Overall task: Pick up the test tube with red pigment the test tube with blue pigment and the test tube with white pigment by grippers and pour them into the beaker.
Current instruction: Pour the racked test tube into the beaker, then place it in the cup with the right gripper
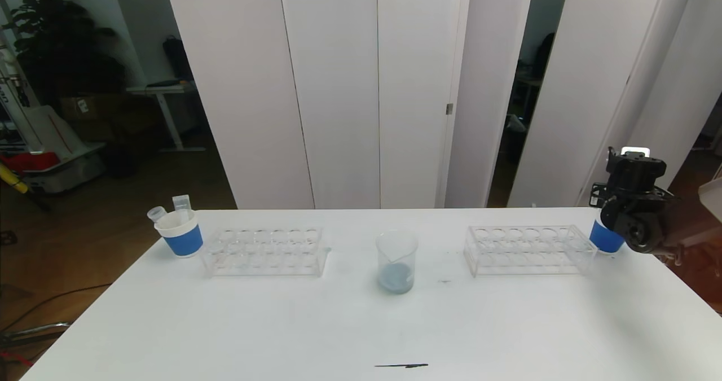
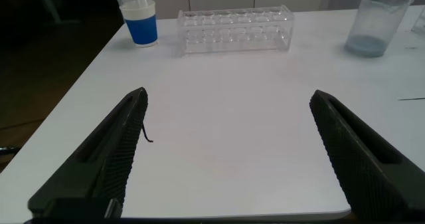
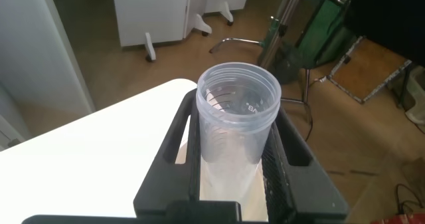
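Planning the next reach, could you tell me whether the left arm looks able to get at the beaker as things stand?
Probably yes: the left end effector is open, only bare table lies before the beaker, and the rack stands aside.

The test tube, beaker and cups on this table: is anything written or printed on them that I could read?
test tube, held in the right gripper by the table's far right corner: small raised marks inside the rim, too blurred to read.
beaker: no readable marking.
left paper cup, right paper cup: plain blue bands, no words.
left gripper, open above the table: no text.
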`<control>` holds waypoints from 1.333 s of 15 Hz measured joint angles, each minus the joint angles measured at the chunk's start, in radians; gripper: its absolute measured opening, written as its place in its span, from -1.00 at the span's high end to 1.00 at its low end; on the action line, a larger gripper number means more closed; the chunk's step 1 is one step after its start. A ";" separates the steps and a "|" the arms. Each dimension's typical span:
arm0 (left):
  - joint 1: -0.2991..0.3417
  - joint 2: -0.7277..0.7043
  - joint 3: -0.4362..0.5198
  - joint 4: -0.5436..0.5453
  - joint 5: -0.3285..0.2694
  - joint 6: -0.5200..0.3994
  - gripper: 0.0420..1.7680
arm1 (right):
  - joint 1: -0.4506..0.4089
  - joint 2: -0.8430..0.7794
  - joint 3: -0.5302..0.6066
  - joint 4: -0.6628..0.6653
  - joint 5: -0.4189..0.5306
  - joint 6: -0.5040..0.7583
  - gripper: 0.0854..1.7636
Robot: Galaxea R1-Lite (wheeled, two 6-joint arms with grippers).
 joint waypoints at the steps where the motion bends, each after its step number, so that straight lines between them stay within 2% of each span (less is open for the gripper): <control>1: 0.000 0.000 0.000 0.000 0.000 0.000 -0.97 | 0.000 0.000 0.009 -0.012 0.001 -0.001 0.40; 4: 0.000 0.000 0.000 0.000 0.000 0.000 -0.97 | -0.001 -0.003 0.020 -0.016 0.000 0.002 0.40; 5: 0.000 0.000 0.000 0.000 0.000 0.000 -0.97 | -0.001 -0.005 0.027 -0.017 0.000 0.001 0.30; 6: 0.000 0.000 0.000 0.000 0.000 0.000 -0.97 | -0.001 -0.010 0.037 -0.020 0.000 0.000 0.01; 7: 0.000 0.000 0.000 0.000 0.000 0.000 -0.97 | -0.002 -0.015 0.049 -0.030 0.000 -0.002 -0.43; 8: 0.000 0.000 0.000 0.000 0.000 0.000 -0.97 | -0.003 -0.020 0.058 -0.046 0.002 -0.004 -0.77; 9: 0.000 0.000 0.000 0.000 0.000 0.000 -0.97 | -0.004 -0.025 0.064 -0.056 0.000 -0.005 -0.96; 20: 0.000 0.000 0.000 0.000 0.000 0.000 -0.97 | -0.006 -0.101 0.051 -0.063 0.010 -0.040 -0.98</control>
